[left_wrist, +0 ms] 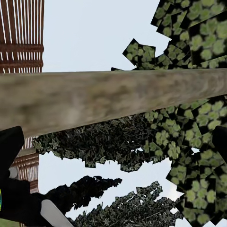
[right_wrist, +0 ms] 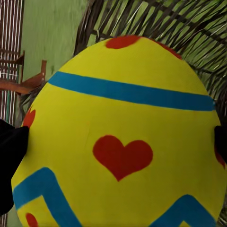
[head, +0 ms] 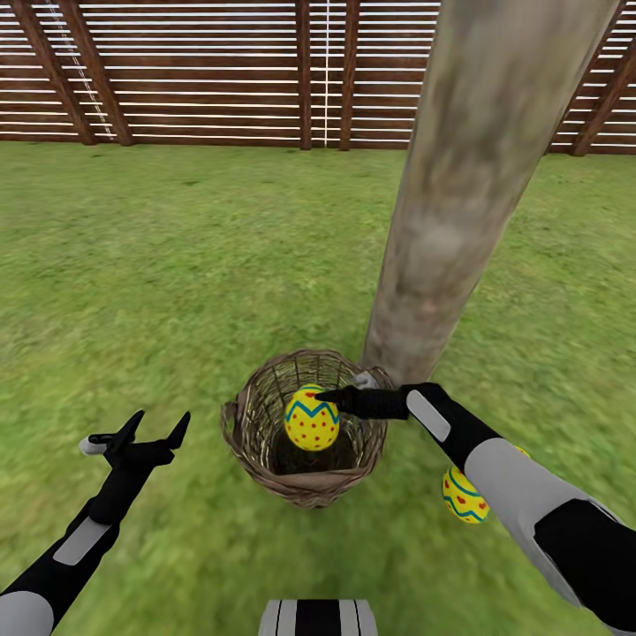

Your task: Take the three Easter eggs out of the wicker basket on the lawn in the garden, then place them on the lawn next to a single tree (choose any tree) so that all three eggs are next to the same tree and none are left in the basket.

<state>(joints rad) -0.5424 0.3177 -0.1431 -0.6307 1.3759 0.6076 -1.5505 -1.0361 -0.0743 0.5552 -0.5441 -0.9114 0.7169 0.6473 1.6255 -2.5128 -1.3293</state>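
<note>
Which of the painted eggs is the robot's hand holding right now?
The egg above the basket, gripped by the right gripper. The other egg lies loose on the grass under that arm.

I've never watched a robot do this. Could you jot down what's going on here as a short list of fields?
place: lawn, slatted fence behind
basket: on the grass at the foot of the tree
egg above basket: yellow, red dots, blue zigzag
right claw: holding that egg up above the basket, fingers either side of it
egg on grass: beside the basket, partly hidden by the right arm
third egg: can't tell
left claw: open, empty, over the grass
</note>
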